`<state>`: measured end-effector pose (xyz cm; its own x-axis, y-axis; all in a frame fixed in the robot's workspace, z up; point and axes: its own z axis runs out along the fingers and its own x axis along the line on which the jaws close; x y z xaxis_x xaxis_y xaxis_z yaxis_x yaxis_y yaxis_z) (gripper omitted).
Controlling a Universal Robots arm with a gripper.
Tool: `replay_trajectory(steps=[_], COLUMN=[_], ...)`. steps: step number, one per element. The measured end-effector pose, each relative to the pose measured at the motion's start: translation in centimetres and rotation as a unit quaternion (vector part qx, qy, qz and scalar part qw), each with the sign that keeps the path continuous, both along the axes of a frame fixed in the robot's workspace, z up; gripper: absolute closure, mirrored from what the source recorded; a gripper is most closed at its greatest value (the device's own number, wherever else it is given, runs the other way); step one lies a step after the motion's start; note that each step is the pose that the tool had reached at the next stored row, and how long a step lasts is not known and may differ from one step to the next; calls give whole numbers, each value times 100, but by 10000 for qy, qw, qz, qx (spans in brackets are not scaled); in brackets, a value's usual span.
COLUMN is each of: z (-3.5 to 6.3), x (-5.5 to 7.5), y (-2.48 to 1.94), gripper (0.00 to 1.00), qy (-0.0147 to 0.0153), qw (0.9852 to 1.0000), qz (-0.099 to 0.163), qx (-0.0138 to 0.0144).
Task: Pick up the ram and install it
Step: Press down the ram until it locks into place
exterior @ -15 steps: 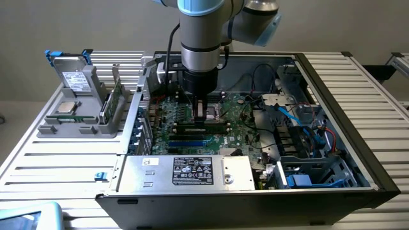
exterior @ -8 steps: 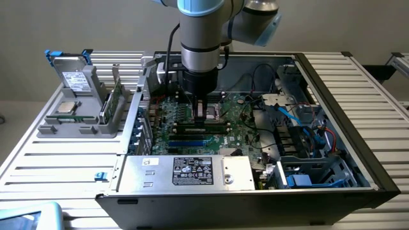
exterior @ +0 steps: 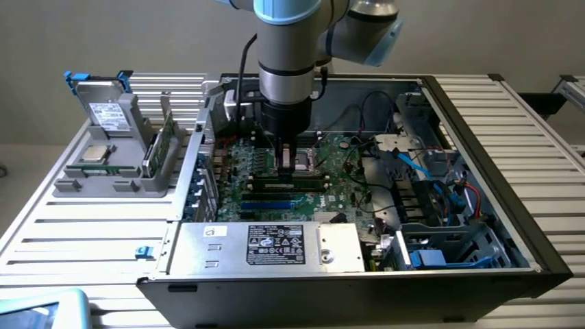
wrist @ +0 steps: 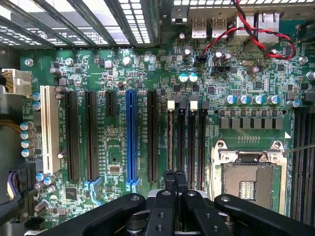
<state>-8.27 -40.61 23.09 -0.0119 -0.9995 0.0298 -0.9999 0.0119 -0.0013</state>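
Note:
The ram (exterior: 309,182) is a slim green stick standing edge-up in one of the black memory slots on the motherboard (exterior: 347,188), inside the open computer case. In the wrist view the ram (wrist: 171,132) shows as a thin pale edge in the slot nearest the black expansion slots. My gripper (exterior: 289,174) points straight down with its tips at the ram's top edge. The gripper (wrist: 175,176) is shut, its fingertips pressed together over the middle of the stick. I cannot tell whether they touch it.
The open processor socket (wrist: 251,179) lies right beside the memory slots. Red and black wires (wrist: 246,29) run near the rear ports. A grey holder (exterior: 109,175) outside the case carries a silver processor chip (exterior: 94,153) and a tall green card (exterior: 157,149). The power supply (exterior: 265,247) fills the case's near side.

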Motion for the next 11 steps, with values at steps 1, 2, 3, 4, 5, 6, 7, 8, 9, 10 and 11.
replay_trajectory(steps=[1, 2, 3, 4, 5, 6, 7, 8, 9, 10, 11], z=[0, 0, 0, 0, -1, -3, -7, -12, -18, -25, -34], x=[0, 0, 0, 0, 0, 0, 0, 0, -1, -1, -1], y=[0, 0, 0, 0, 0, -1, -1, -1, -1, -2, -2], gripper=[89, 89, 89, 89, 89, 89, 89, 89, 89, 89, 89], qy=[-1, -1, 0, 0, -1, -1, -1, 0, 1, 1, 2], qw=[10000, 10000, 10000, 10000, 10000, 10000, 10000, 10000, 10000, 10000, 10000], qz=[0, 0, 0, 0, 0, 0, 0, 0, 0, 0, 0], qx=[4, 4, 5, 4, 5, 5, 5, 3, 2, 1, 0])
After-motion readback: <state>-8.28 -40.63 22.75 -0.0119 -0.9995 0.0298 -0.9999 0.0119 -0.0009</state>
